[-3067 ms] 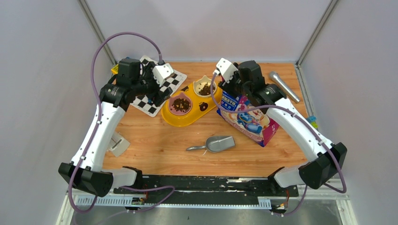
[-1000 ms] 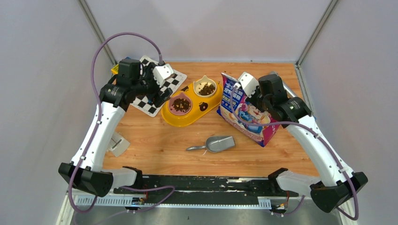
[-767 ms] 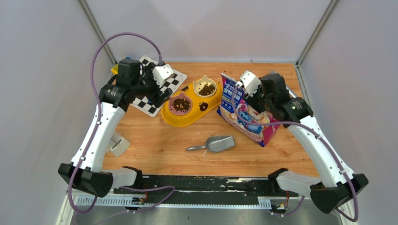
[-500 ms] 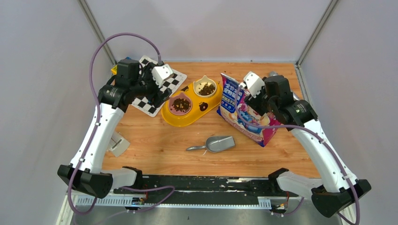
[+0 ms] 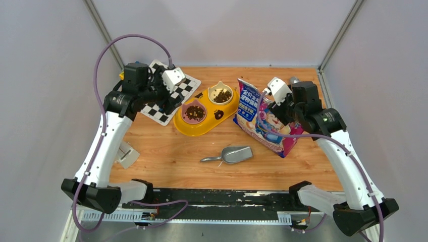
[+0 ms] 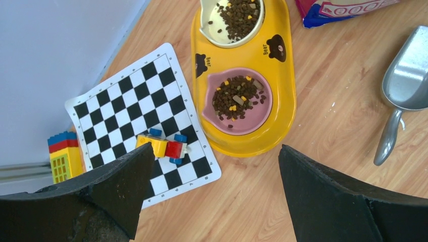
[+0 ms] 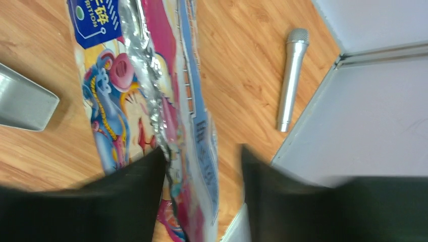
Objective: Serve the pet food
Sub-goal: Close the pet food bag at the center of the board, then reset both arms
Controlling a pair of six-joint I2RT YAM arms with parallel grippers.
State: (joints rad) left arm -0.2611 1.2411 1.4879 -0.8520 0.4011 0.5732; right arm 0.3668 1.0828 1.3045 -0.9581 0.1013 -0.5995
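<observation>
Top external view: dark brown dry kibble [image 5: 195, 113] lies in both bowls of the yellow plastic double-bowl feeder [image 5: 202, 128], the pink bowl nearer and the cream bowl farther, mid wooden bench [image 5: 166, 156]. Just right of the feeder sits the glossy blue-and-pink bag [image 5: 262, 123] with cartoon print. Nearer the arm bases, apart from both, the grey metal scoop [image 5: 236, 154] lies on the bench; neither arm touches it.

Left wrist view: left pincer [image 6: 214, 151] wide, holding nothing, hovering over the feeder's edge beside a black-and-white checkered mat [image 6: 121, 106].

Right wrist view (blurred): right pincer [image 7: 202, 151] narrowly parted, straddling the bag's top edge. One finger is against the foil; bare wood shows between the bag and the other finger. A silver microphone [image 7: 290, 80] lies beyond the bag, near the wall.
</observation>
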